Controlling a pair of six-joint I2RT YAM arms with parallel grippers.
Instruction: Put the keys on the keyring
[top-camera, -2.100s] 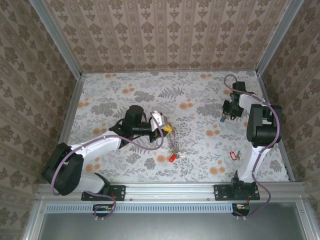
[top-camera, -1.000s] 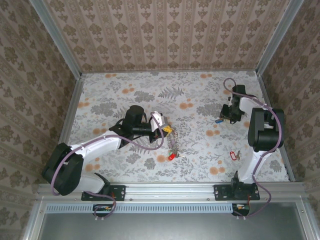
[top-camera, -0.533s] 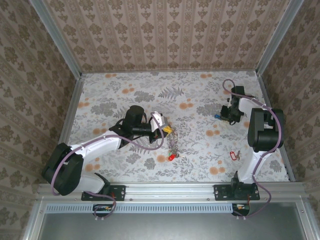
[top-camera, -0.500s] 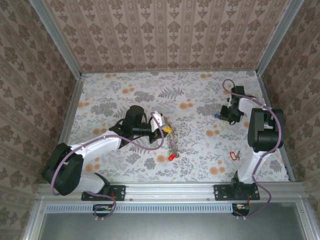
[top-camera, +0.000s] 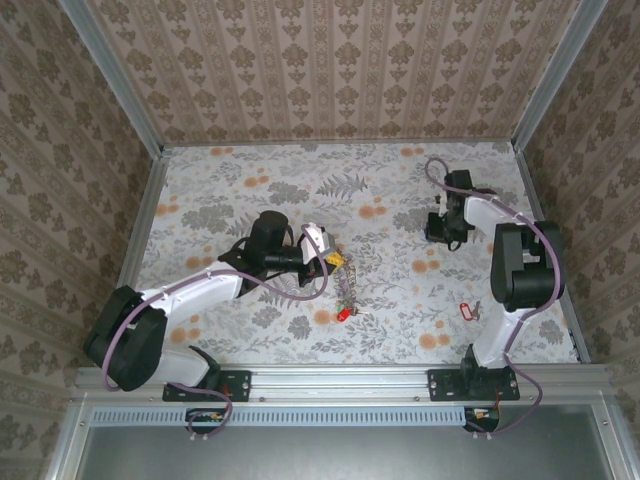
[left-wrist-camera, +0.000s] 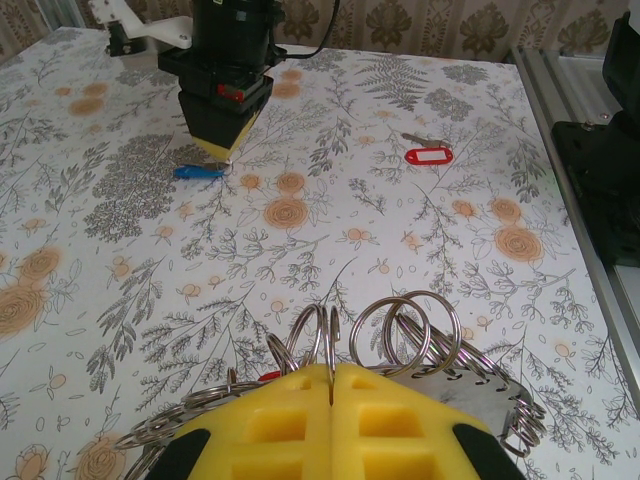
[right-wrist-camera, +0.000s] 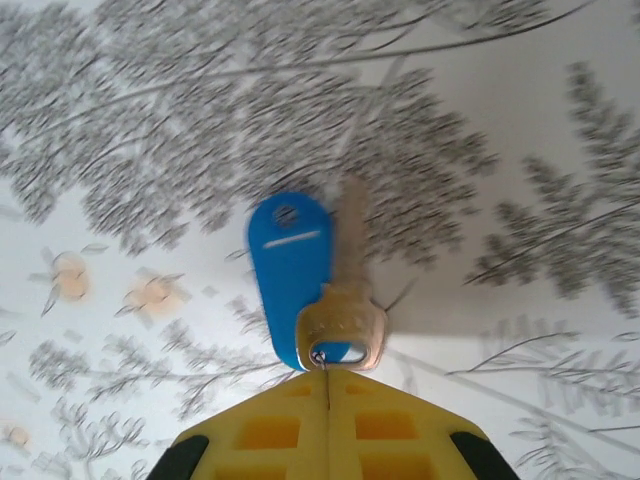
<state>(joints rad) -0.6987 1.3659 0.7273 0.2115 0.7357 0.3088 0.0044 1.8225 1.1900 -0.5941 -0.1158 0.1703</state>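
Blue-tagged key (right-wrist-camera: 343, 312) pinched by its small metal ring in the right gripper (right-wrist-camera: 327, 378) at two o'clock on the bench (top-camera: 250, 180); left gripper (left-wrist-camera: 331, 368) clamps the keyring (left-wrist-camera: 398, 322) near centre. Next, likely: carry key across, thread it on.

Keyring (top-camera: 345, 285) left, 1 loose key (top-camera: 465, 311) right

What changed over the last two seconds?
The right gripper closed on the blue-tagged key and shifted left in the top view with it. Unchanged: the left gripper stays shut on the keyring, and the red-tagged key lies where it was.
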